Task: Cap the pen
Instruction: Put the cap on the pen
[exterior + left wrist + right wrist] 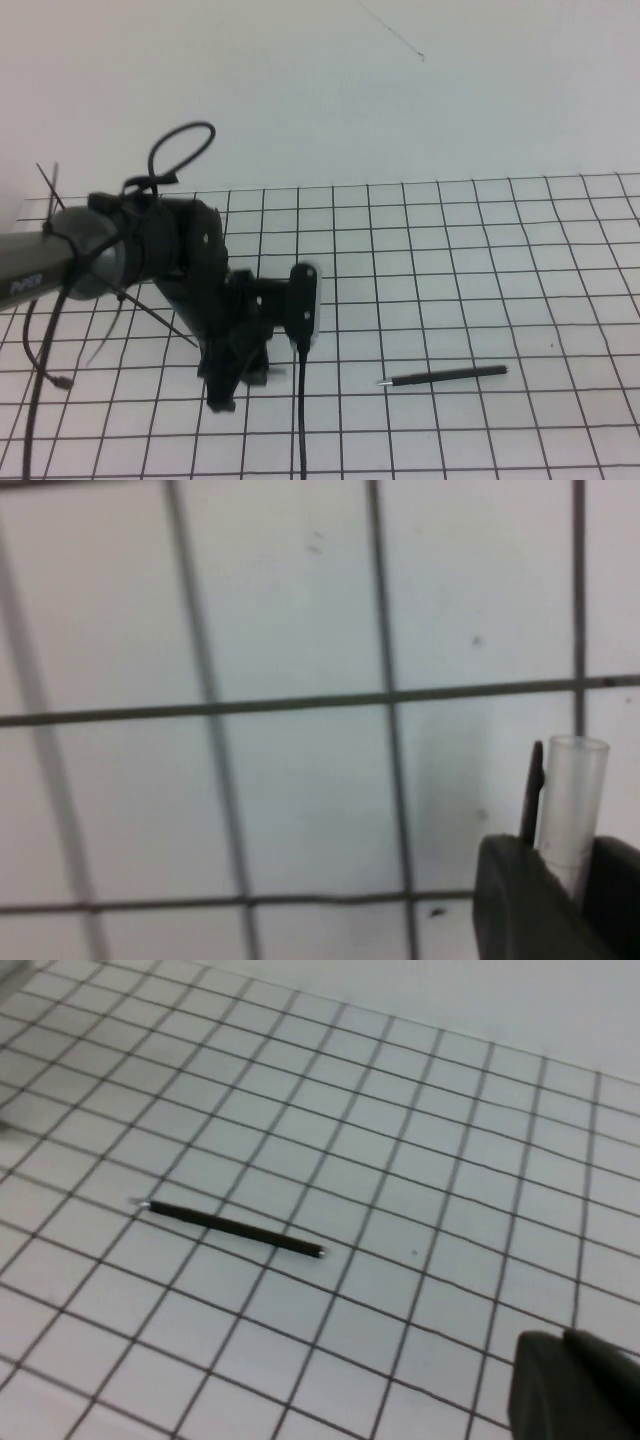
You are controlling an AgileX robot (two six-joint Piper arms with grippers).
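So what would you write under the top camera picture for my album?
Left gripper shut on the pen cap low over the grid table; the pen lies uncapped; right gripper waits, shut.

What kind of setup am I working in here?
Likely a lab test bench: a white table surface with a black grid, a plain white wall, and only a thin black stick pen lying loose. The left tool is shut on a translucent cap; the right tool hovers nearby, shut.

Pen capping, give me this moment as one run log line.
left claw: shut on pen cap, low over grid mat | pen: lying uncapped, untouched | right claw: shut, above mat
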